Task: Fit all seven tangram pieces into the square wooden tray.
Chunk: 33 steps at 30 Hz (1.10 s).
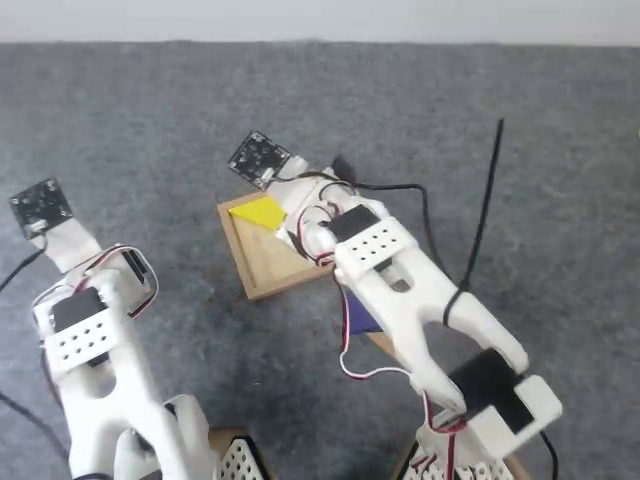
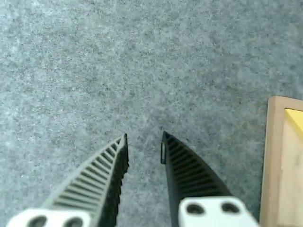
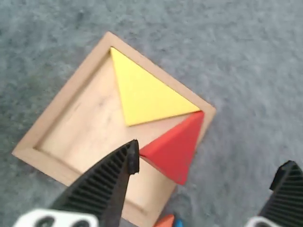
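Ribbed fingers (image 3: 113, 184) of your right claw (image 3: 208, 158) sit closest to the lens. They are spread wide and hold nothing. The claw hangs over the wooden tray (image 3: 64, 94), one fingertip above its bare floor, the other out past the rim over carpet.

Tray contents: yellow triangle (image 3: 147, 94) in one corner and red triangle (image 3: 175, 146) beside it, touching at one corner. Red lies askew across the tray's rim. It does not yet lie flat in the tray. My count is one of seven placed.

Loose pieces: an orange sliver (image 3: 164, 220) and a blue sliver (image 3: 178, 222) show just outside the tray on the claw's wrist side. From above, the blue piece (image 1: 358, 315) lies on the carpet under the right forearm, just beside the tray's (image 1: 250, 270) corner, toward that arm's base. Its long axis is hidden, so check it before you close on it.

Your left claw (image 2: 144, 142) is partly open and empty over bare carpet. The tray's rim (image 2: 274, 161) is off to one side of it, well apart from the loose pieces.

Judgement: the right arm is nearer. The next pickup is the red triangle, between the claw's open fingers, so you will likely not need to draw back.
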### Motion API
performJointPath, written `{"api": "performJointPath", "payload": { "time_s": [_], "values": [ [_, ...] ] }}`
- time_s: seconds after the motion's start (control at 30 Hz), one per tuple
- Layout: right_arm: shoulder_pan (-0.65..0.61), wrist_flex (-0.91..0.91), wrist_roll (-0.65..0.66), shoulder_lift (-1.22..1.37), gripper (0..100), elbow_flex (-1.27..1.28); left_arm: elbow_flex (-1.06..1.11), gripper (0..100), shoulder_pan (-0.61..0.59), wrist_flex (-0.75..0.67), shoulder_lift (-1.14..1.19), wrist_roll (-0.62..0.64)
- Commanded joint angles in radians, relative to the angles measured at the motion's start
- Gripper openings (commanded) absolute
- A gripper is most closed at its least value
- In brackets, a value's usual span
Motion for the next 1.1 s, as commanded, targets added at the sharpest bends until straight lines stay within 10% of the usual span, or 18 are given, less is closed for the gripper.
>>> {"api": "performJointPath", "payload": {
  "time_s": [0.0,1.07],
  "values": [
    [0.039,-0.016,0.006,-0.082,42.3,0.003,-0.010,12,0.005,-0.021,0.000,0.002],
    [0.093,-0.111,-0.192,0.079,0.8,0.015,-0.010,11,0.005,-0.021,-0.005,0.000]
  ]
}}
